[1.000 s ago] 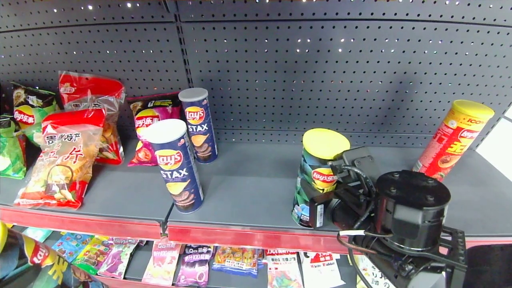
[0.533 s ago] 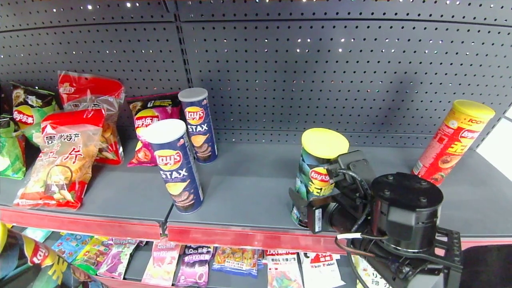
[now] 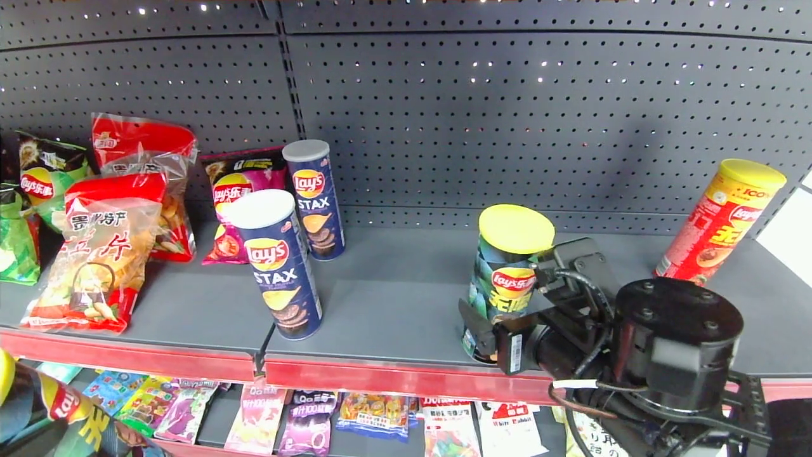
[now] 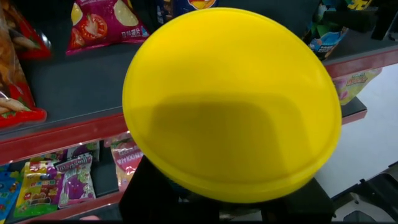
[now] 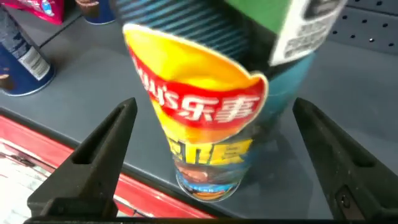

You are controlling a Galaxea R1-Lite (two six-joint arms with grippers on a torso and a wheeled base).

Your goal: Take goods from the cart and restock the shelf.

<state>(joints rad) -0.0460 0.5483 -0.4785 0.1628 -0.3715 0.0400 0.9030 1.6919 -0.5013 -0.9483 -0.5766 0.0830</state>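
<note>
A green chip can [image 3: 507,279] with a yellow lid stands on the grey shelf [image 3: 393,298] close to its red front edge. My right gripper [image 3: 501,320] is open around its lower half, one finger on each side with gaps showing. In the right wrist view the can [image 5: 205,124] stands between the spread fingers [image 5: 93,162]. My left gripper holds another chip can, whose yellow lid [image 4: 230,99] faces the left wrist camera. That can's dark body [image 3: 44,412] shows at the lower left of the head view.
Two blue chip cans [image 3: 279,266] [image 3: 315,197] stand left of centre. A red can [image 3: 720,222] stands at the far right. Snack bags [image 3: 101,254] crowd the left end. Bare shelf lies between the blue cans and the green can. Packets [image 3: 374,412] fill the lower shelf.
My right gripper's fingers have spread apart from the green can, which stands as it did before. The right arm has drawn back a little toward the right.
</note>
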